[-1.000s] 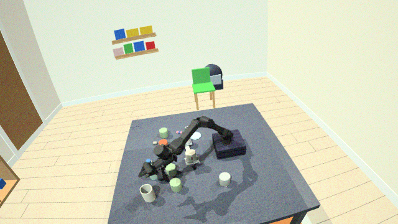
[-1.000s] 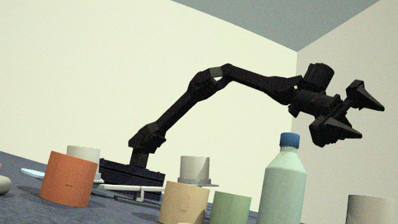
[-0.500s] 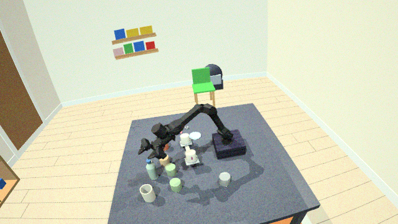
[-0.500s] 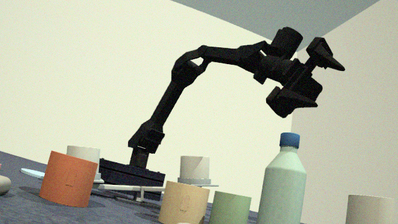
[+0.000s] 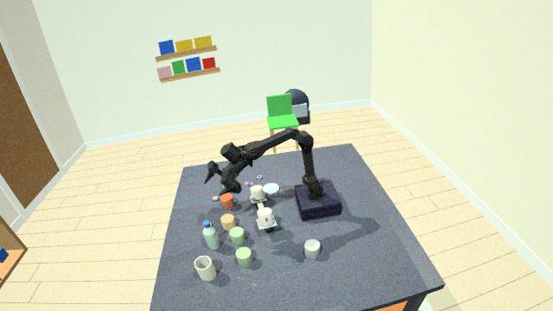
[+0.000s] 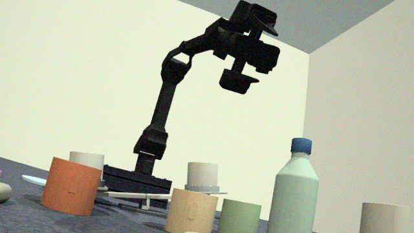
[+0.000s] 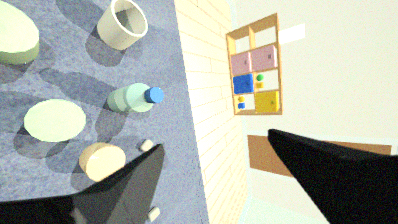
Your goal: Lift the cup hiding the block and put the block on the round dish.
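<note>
Cups [image 5: 265, 217] [image 6: 202, 175]: several, balance [image 5: 260, 206] [image 6: 129, 195]: 1.

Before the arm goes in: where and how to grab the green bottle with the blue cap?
Grip the green bottle round its straight body, below the sloping shoulder, probably coming level from the table-edge side. It stands upright, and the tan and green cups crowd its opposite side.

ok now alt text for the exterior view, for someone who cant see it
A black robot arm holds its open, empty jaws high above a dark table, clear of a small balance with a pale cup on each end. In front stand an orange cup, a tan one, a green one and a blue-capped bottle.
</note>
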`<state>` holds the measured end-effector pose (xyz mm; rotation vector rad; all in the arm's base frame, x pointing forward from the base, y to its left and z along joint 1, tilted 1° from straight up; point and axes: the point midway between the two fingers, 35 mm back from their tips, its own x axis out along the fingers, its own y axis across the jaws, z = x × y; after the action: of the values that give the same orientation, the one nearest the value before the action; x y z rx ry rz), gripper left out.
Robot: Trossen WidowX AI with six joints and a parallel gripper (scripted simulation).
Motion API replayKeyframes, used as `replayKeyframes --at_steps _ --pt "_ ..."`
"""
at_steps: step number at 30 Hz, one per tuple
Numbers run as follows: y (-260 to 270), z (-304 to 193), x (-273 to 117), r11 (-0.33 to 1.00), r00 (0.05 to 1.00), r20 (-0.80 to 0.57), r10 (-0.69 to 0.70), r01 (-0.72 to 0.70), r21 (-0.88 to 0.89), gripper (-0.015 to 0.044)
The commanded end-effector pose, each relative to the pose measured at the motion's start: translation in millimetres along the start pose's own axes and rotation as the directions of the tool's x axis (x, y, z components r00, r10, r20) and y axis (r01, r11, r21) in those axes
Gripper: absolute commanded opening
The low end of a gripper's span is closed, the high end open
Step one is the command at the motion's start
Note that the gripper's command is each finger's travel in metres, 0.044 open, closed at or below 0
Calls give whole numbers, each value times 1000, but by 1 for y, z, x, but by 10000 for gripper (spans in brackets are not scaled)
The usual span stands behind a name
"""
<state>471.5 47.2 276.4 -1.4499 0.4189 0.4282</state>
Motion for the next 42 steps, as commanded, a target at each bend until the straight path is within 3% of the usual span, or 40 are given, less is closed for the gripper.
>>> replayKeyframes --at_steps 1,10,20,32,42 --pt "14 -26 -24 992 999 -13 37 -35 121 440" --pt "47 -72 -79 920 995 -42 93 -69 386 440" --pt "96 -102 -136 752 987 -62 146 -70 656 440" --pt "166 -112 -188 442 978 -72 194 -22 897 440" --pt "226 -106 -213 122 974 -72 215 46 992 440"
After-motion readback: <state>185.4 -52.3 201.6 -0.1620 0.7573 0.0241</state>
